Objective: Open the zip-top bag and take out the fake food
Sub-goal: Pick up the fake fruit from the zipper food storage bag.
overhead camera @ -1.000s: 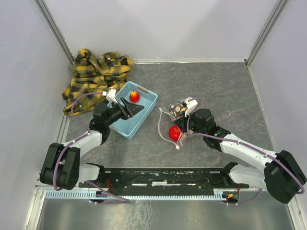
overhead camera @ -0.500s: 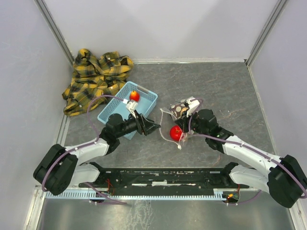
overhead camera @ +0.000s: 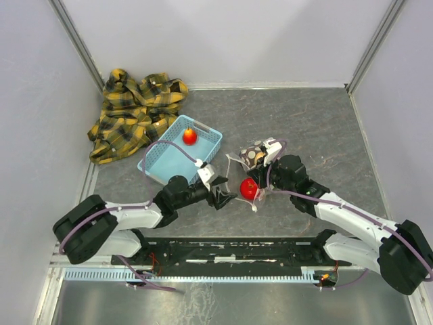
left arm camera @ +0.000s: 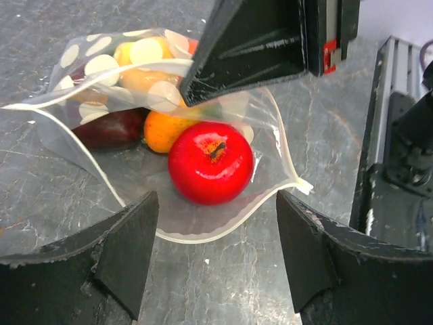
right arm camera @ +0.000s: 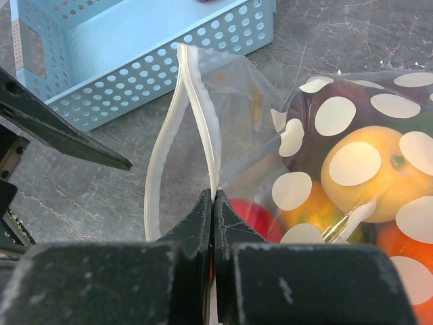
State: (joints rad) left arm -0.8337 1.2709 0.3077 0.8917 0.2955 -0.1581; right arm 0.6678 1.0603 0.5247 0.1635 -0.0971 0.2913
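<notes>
Grey desk (overhead camera: 325,128) held the clear white-dotted zip-top bag (left arm camera: 101,61) near its middle, your right claw (right arm camera: 212,203) pinching its zip edge. Your open left claw (left arm camera: 216,250) had swung from the light blue slotted basket (overhead camera: 169,159) to the glossy red plastic apple (left arm camera: 211,162) inside, likely next out.

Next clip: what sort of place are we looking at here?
Most likely a lab robot cell, not a home: plain white panels in metal framing enclose a grey table, and the items look like staged props: plaid shirt, blue basket, zip-top bag of plastic fruit.
</notes>
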